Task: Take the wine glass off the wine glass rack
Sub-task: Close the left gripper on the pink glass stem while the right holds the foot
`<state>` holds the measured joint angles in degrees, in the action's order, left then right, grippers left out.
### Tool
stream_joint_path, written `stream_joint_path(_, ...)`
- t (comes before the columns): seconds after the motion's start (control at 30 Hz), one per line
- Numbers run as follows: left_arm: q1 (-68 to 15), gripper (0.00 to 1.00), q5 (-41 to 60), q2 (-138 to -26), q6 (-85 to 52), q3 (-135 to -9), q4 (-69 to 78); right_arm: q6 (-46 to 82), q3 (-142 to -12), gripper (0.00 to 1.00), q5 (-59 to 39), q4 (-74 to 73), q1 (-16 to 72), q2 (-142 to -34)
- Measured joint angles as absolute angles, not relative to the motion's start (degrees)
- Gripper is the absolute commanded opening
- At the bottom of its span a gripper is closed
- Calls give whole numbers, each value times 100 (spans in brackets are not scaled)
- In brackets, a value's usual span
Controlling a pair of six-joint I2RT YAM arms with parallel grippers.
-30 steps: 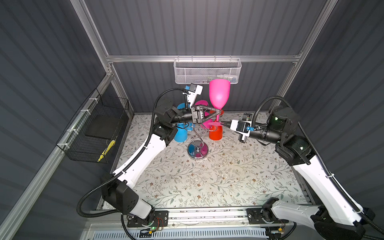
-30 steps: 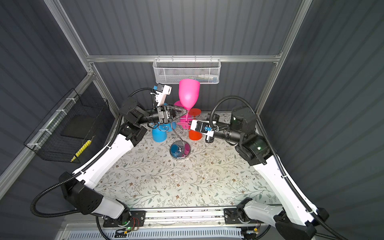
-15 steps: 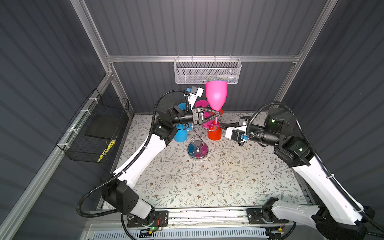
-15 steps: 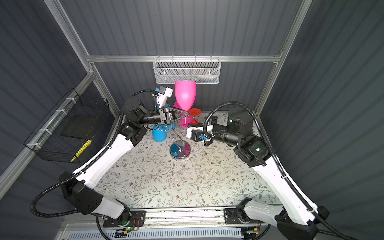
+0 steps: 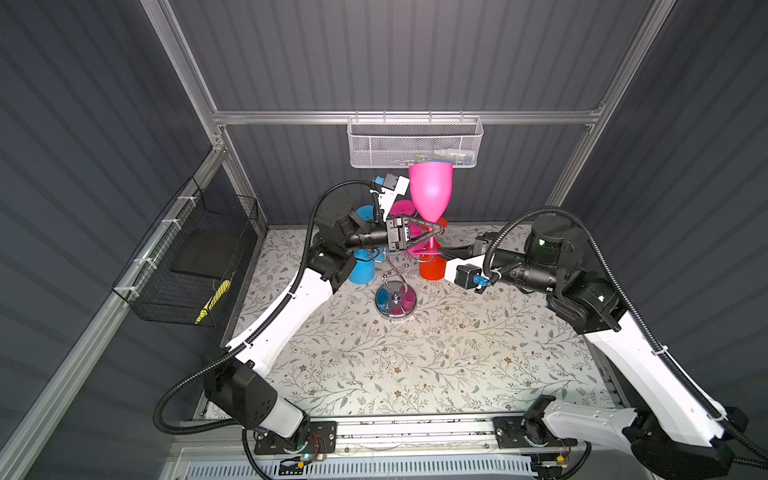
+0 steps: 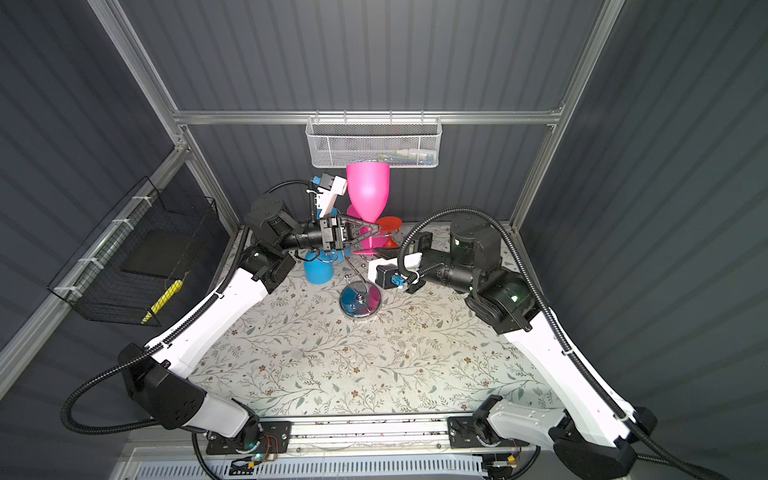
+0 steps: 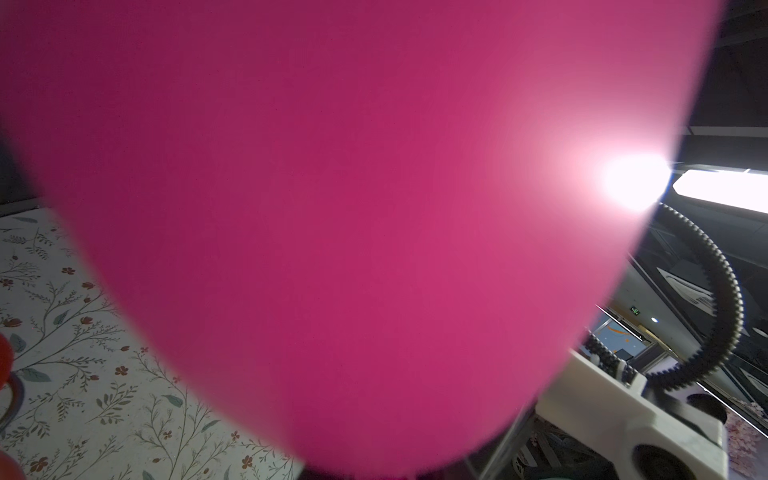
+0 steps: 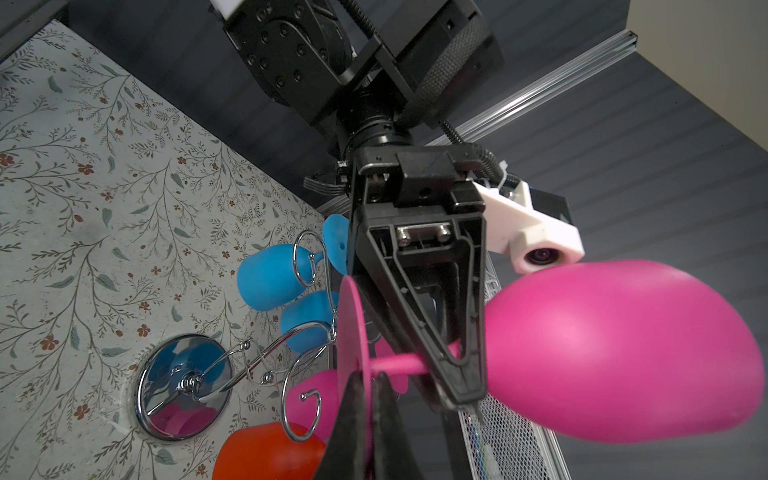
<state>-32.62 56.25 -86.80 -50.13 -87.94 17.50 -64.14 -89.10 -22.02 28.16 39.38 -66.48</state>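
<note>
Because the pink wine glass (image 5: 430, 195) stands upright above the wine glass rack (image 5: 395, 297) with its bowl uppermost, we judge that it is already off the chrome arms and is passing from one arm to the other. In the right wrist view our left gripper (image 8: 457, 365) has its two black fingers drawn in on the thin pink stem just below the bowl, so we hold the glass at its narrowest part, where narrow jaws can pinch it. Our right gripper (image 8: 365, 419) has its dark fingers shut on the rim of the round pink foot, which probably steadies the glass while the stem grip settles. In both top views the bowl rises in front of the white mesh basket (image 5: 415, 145), well above the floral table (image 5: 415, 365).

The rack stands on its mirror disc base between the two arms, and blue glasses (image 8: 270, 282) hang bowl-down from its curled arms, with a red glass (image 8: 266, 455) just beside them. The left wrist camera sees almost nothing but pink, since the bowl sits right before its lens. We think the foot must stay clear of the scroll tips as we carry it away.
</note>
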Motion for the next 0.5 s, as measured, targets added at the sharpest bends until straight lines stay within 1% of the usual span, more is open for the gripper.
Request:
stream_joint_path(0.17, -3271, 12, 5669, -8680, -5017, -8794, 1721, -6552, -8982, 0, -2034, 2834, 3975, -6689)
stream_joint_path(0.33, -3288, 8, 5686, -8680, -5015, -8794, 1671, -6630, -8982, 0, -1918, 2838, 4014, -6687)
stream_joint_path(0.4, -3293, 3, 5684, -8680, -5015, -8788, 1664, -6648, -8982, 0, -1883, 2845, 4025, -6687)
stream_joint_path(0.43, -3293, 0, 5684, -8680, -5013, -8785, 1667, -6650, -8982, 3, -1844, 2845, 4040, -6685)
stream_joint_path(0.5, -3293, 0, 5680, -8674, -5011, -8766, 1664, -6639, -8973, 27, -1780, 2847, 4071, -6685)
